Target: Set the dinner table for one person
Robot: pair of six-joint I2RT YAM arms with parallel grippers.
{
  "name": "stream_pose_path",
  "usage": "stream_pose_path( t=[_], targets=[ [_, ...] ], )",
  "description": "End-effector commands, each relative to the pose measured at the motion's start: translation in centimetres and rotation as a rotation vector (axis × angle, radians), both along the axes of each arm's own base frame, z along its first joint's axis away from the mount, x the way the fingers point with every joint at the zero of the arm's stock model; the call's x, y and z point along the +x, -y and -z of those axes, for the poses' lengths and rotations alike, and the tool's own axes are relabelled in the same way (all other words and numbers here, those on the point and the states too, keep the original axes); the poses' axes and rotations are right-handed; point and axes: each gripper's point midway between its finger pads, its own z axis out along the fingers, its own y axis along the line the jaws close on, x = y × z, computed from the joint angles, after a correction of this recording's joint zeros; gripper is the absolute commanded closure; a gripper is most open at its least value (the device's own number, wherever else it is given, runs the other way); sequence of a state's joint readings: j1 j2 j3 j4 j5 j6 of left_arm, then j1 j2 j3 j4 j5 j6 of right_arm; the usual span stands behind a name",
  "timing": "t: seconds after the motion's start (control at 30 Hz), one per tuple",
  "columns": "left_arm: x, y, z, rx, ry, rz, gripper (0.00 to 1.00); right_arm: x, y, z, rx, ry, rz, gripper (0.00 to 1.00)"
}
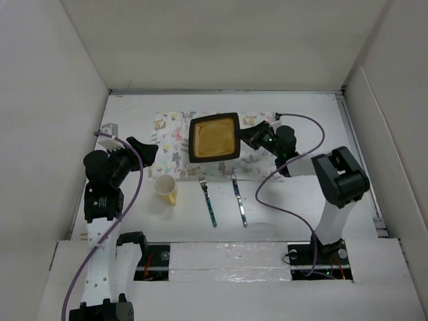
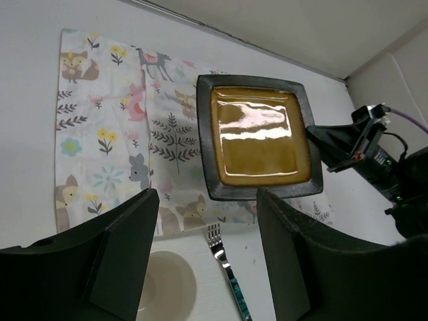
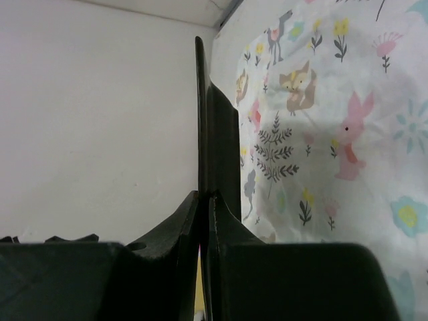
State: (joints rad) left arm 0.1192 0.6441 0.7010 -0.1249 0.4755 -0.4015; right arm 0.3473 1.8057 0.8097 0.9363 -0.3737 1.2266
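Right hand (image 1: 245, 137) clamps plate (image 1: 214, 138) rim near worktop (image 1: 190, 215) far edge; stiff, glazed, likely slippery, breakable. Left hand (image 1: 146, 151) spread, empty.

Table (image 1: 301, 194): matte white, flat, rectangular, walled on three sides.
Cloth (image 1: 170, 144): pastel animal-and-leaf print, spread flat at far centre of table.
Plate (image 1: 214, 137): square, dark rim, glossy amber centre; over cloth's middle, near edge within cloth's bounds. Right gripper (image 1: 249, 137) clamped on its right rim. Lifted.
Cup (image 1: 165, 188): pale yellow, upright, near cloth's left corner.
Fork (image 1: 208, 200): patterned handle, tines toward cloth, right of cup.
Second utensil (image 1: 239, 202): parallel, right of fork; type unclear.
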Motion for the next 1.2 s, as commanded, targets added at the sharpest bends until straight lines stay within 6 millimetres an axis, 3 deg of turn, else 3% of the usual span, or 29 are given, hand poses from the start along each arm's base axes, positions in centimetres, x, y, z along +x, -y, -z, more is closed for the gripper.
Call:
stream_pose_path(
  t=[0.0,0.07,0.23,0.5,0.63,0.87,0.93,0.97,1.07,1.17],
  targets=[
    [0.2,-0.1,-1.3,0.010,0.048,-0.006,0.42,1.0,-0.8,-11.0,0.309,0.293,0.022,1.00],
    [0.1,0.1,-1.3,0.009,0.048,0.006,0.43,2.0,-1.2,-9.2,0.320,0.256,0.020,1.00],
    [0.1,0.1,-1.2,0.010,0.045,0.007,0.43,2.9,-2.4,-7.3,0.314,0.214,-0.004,1.00],
    [0.3,0.0,-1.2,-0.002,0.047,0.011,0.43,4.5,-2.5,-2.6,0.242,0.096,-0.030,1.00],
    [0.3,-0.1,-1.2,-0.008,0.049,0.010,0.44,4.6,-2.8,0.6,0.176,0.027,-0.067,1.00],
    [0.4,-0.4,-1.2,-0.008,0.046,-0.001,0.44,4.7,-2.3,3.6,0.091,-0.062,-0.110,1.00],
    [0.4,-0.4,-1.2,-0.007,0.049,-0.001,0.44,4.6,-2.2,4.4,0.072,-0.081,-0.109,0.93],
    [0.4,-0.4,-1.3,-0.007,0.051,-0.001,0.44,4.8,-1.7,5.0,0.059,-0.105,-0.101,0.83],
    [0.3,-0.4,-1.2,-0.005,0.050,-0.002,0.44,4.4,-1.5,6.0,0.030,-0.131,-0.098,0.64],
    [0.3,-0.4,-1.3,-0.007,0.051,0.001,0.44,4.3,-0.6,6.6,-0.020,-0.159,-0.079,0.52]
  ],
)
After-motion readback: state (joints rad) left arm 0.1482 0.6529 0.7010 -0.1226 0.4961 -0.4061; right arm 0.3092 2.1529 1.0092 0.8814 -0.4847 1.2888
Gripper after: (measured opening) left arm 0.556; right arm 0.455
